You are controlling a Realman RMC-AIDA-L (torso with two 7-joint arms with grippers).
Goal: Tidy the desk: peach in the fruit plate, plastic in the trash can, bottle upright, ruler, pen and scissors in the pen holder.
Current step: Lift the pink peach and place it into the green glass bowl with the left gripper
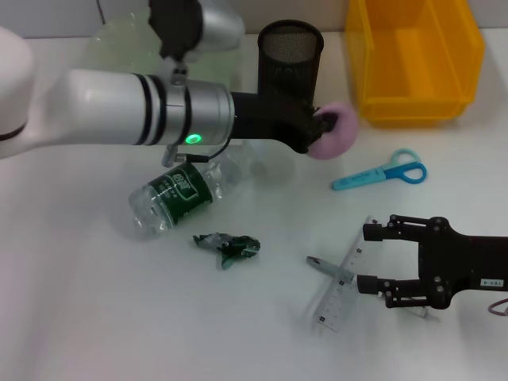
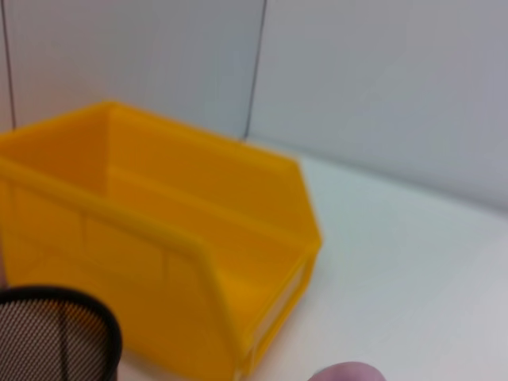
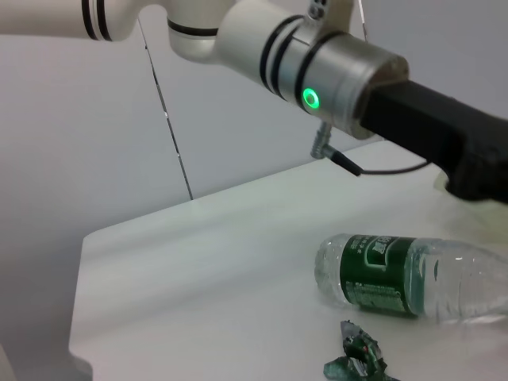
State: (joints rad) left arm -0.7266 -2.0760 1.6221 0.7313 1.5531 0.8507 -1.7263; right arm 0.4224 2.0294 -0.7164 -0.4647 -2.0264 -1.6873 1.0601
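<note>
Presently the left hand (image 1: pixel 324 131), clamped on the pink peach (image 1: pixel 333 132) at upper centre, is probably heading for the fruit plate (image 1: pixel 119 40), while the right hand (image 1: pixel 379 258) is hovering near the ruler (image 1: pixel 341 287), fingers apart.

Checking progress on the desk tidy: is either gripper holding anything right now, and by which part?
The left gripper grips the pink peach by its side. The right gripper is open near the ruler, holding nothing.

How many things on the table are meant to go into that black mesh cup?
3: blue scissors lying right of the pen holder; a clear ruler and a pen crossing it, both by the right gripper. None appears hidden.
</note>
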